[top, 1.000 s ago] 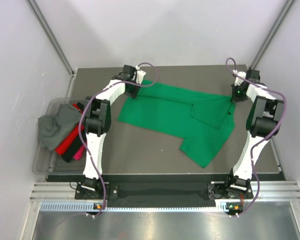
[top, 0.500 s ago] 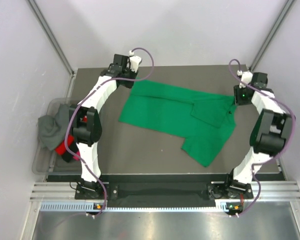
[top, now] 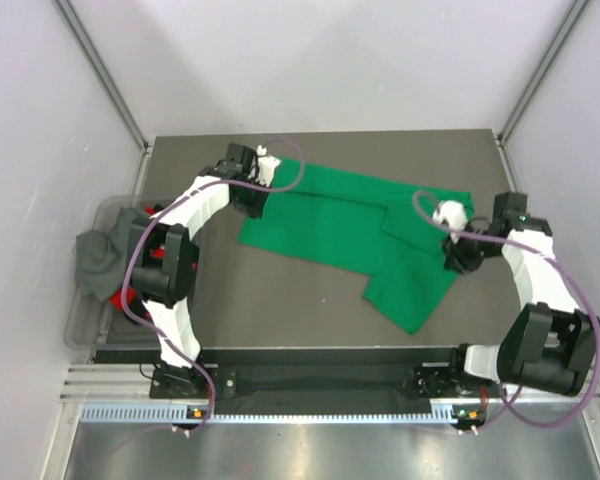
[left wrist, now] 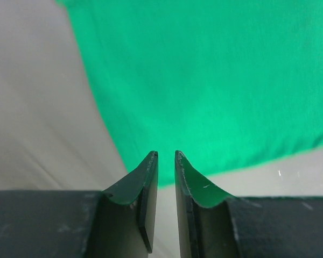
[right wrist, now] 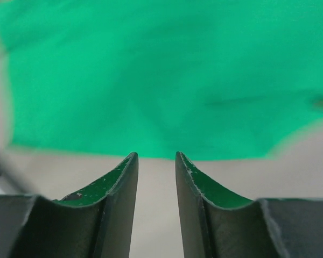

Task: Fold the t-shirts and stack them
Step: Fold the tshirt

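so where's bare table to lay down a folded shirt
Bare dark table lies near and left of the bright green cloth t-shirt, between it and the left arm. A thin strip runs along the far edge. The clear plastic bin holds the grey, red and pink shirts, so it is crowded.

Overhead view behind both arms, wrist views close above table, all sharing green t-shirt (top: 350,225).

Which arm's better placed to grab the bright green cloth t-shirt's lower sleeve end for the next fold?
Probably right. The right gripper sits at the bright green cloth t-shirt, just above that lower end; the left gripper is at the far-left edge.
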### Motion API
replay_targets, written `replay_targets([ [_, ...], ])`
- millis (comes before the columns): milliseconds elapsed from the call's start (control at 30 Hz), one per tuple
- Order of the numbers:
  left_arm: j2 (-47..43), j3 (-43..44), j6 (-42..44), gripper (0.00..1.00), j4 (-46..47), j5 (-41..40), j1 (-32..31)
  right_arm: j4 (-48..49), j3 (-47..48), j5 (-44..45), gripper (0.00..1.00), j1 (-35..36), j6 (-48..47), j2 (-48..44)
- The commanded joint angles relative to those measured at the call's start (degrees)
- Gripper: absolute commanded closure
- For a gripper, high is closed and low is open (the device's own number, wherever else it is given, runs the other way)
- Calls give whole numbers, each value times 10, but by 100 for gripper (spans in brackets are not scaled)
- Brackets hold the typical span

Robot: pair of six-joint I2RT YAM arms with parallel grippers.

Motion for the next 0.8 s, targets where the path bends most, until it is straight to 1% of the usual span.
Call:
replay_targets([
  [0,-71,-34,0,75,7,20,0,-127,-40,-46,66,48,-179,-63],
  [33,-82,-48,1,75,17,15,-1,-146,-62,-42,66,57,-212,-73],
  [167,-78,-44,6,74,12,-13,0,-140,-115,-13,62,122,-229,-133],
  [200,-74,-42,4,73,10,-19,0,-132,-127,-5,62,160,-224,-143],
  [300,-62,-37,-2,69,10,-29,0,-90,-171,14,62,211,-202,-172],
  [333,-56,-36,-3,66,10,-35,-1,-75,-190,20,62,223,-192,-175],
  [367,-53,-34,-3,60,11,-41,0,-65,-198,21,62,235,-186,-182],
  [400,-48,-32,-4,60,7,-45,1,-57,-213,23,62,256,-179,-184],
  [467,-35,-24,-6,59,4,-58,1,-35,-225,34,62,277,-165,-187],
  [500,-27,-21,-9,57,2,-58,3,-21,-237,46,62,296,-154,-186],
  [567,-20,-14,-14,53,-1,-57,5,-13,-245,52,61,312,-150,-183],
  [767,-2,-8,-13,53,-1,-60,8,0,-248,62,61,341,-131,-161],
])
